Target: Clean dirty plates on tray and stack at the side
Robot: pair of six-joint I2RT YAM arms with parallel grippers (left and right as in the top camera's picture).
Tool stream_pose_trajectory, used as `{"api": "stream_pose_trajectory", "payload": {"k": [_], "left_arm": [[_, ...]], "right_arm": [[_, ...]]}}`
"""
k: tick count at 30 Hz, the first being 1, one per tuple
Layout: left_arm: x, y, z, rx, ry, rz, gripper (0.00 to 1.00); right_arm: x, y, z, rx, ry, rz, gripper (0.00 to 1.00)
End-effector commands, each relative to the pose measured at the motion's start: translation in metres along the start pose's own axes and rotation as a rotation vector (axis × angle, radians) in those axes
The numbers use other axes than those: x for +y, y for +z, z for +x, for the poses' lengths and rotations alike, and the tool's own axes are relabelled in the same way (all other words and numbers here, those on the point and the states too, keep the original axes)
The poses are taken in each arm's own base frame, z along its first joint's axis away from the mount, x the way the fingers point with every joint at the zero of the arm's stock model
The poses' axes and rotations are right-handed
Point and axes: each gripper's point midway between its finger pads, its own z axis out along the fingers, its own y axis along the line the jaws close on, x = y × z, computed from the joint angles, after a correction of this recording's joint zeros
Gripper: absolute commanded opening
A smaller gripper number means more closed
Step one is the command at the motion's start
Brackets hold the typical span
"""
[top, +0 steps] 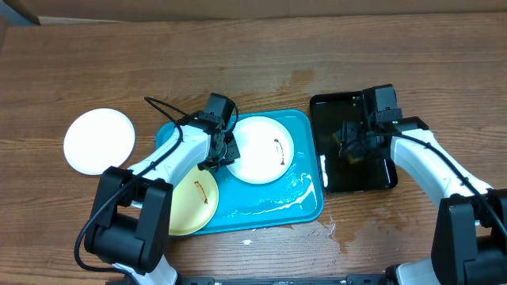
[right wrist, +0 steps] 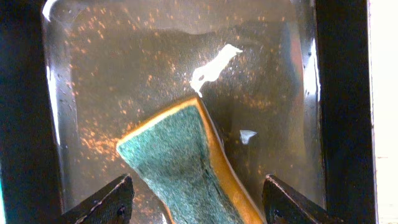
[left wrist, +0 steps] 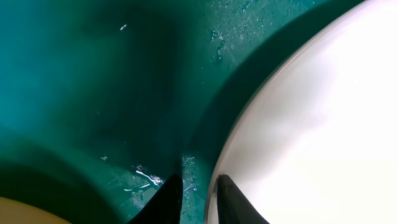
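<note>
While the rim of the white plate (left wrist: pixel 311 124) is pinched, it seems, between the close-set fingers of the left gripper (left wrist: pixel 198 182), the right gripper (right wrist: pixel 198 183) is held wide open. Its two fingers are set on each side of the sponge (right wrist: pixel 174 162). A gap is seen on both sides, so nothing is gripped there yet. The sponge is leaned up, green side showing, in the wet black tray (right wrist: pixel 155 56).

The white plate is laid in the blue tray (top: pixel 261 207), near its far right corner, and a small brown smear (top: pixel 278 149) is seen on it. A yellow-green plate (top: pixel 190 210), also smeared, is laid over the tray's near left corner. A second white plate (top: pixel 99 141) is set apart on the table (top: pixel 238 55), to the left, and no smear is seen on it.

For this step to be done well, the sponge should be squeezed across its middle, not by a corner. The plate should be held firmly, so that it is not slid when the smear is rubbed.
</note>
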Motion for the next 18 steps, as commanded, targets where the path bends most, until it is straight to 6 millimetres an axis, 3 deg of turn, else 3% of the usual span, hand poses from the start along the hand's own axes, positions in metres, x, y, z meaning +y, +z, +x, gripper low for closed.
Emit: {"api": "stream_pose_trajectory", "payload": {"k": [1,5,12,18], "left_arm": [[0.004,0.002,0.000,-0.005,0.021,-0.018,0.22],[0.003,0.002,0.000,-0.008,0.021,-0.016,0.22],[0.004,0.002,0.000,-0.007,0.021,-0.017,0.21],[0.003,0.002,0.000,-0.008,0.022,-0.017,0.21]], "right_arm": [[-0.004,0.004,0.009,0.016,-0.021,0.016,0.68],[-0.004,0.016,0.023,0.071,-0.022,0.012,0.69],[0.034,0.005,0.046,0.193,-0.005,-0.214,0.64],[0.022,0.000,0.033,0.170,-0.011,-0.133,0.63]]}}
